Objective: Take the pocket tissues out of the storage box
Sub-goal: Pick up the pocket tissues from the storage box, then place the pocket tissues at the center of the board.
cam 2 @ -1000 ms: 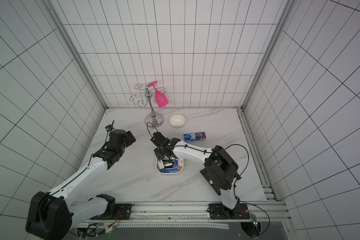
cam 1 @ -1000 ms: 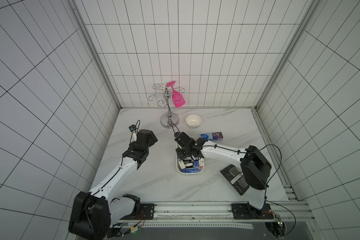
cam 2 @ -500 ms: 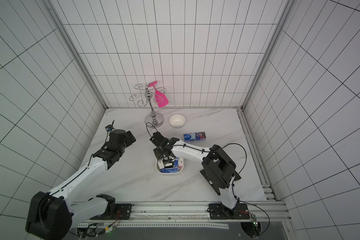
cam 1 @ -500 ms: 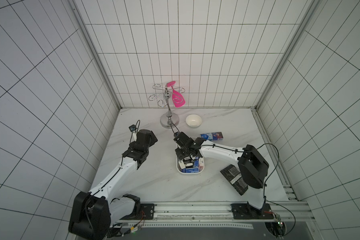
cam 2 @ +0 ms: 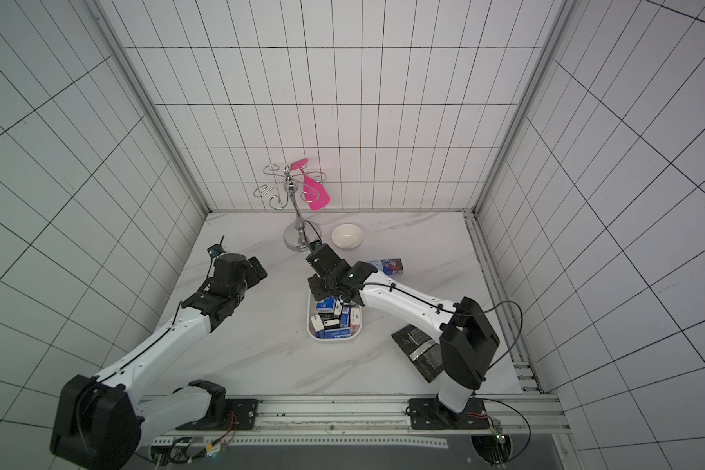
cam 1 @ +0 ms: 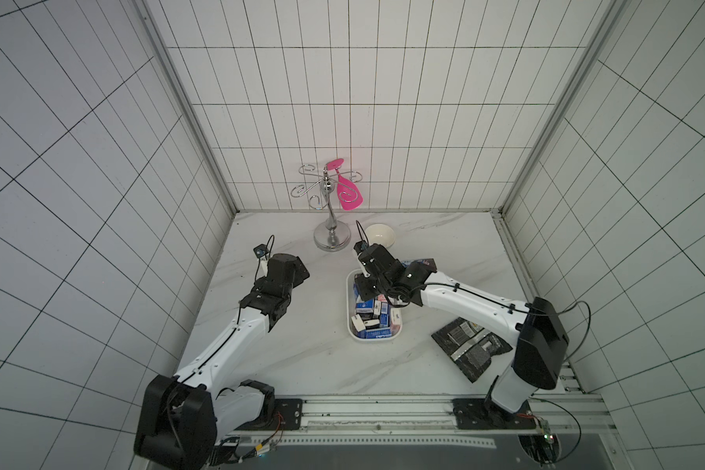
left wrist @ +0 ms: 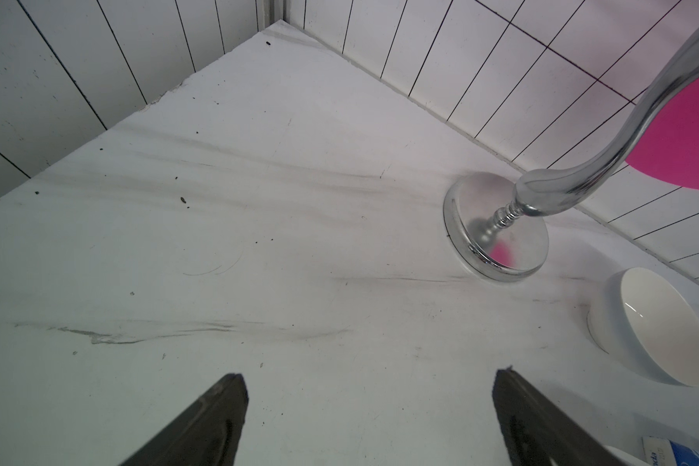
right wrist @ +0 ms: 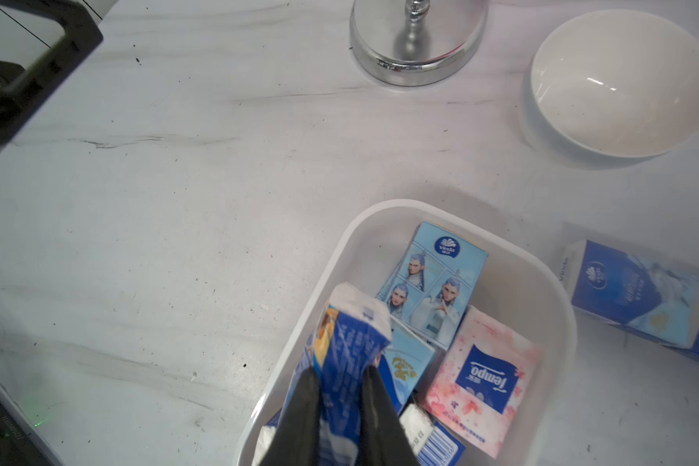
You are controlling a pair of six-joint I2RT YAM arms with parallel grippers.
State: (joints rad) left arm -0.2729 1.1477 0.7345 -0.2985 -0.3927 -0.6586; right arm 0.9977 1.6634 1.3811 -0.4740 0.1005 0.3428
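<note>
White storage box (cam 1: 348, 313) centre-frame in a top view, holding pocket tissues (right wrist: 434, 282), right gripper (right wrist: 340, 371) pinching a dark blue packet (right wrist: 348, 335) over it, left gripper (left wrist: 368, 375) fingers spread.

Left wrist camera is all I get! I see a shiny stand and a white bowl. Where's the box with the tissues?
Observer: The storage box sits nearer the robot's base than the bowl, below the right arm's wrist.
Operator: Is that arm grabbing one?
Observer: Yes, the right gripper has its fingers shut on a blue packet, over the box.
Operator: Is the box almost empty?
Observer: No, many packets lie in it, mostly blue, plus a pink packet.
</note>
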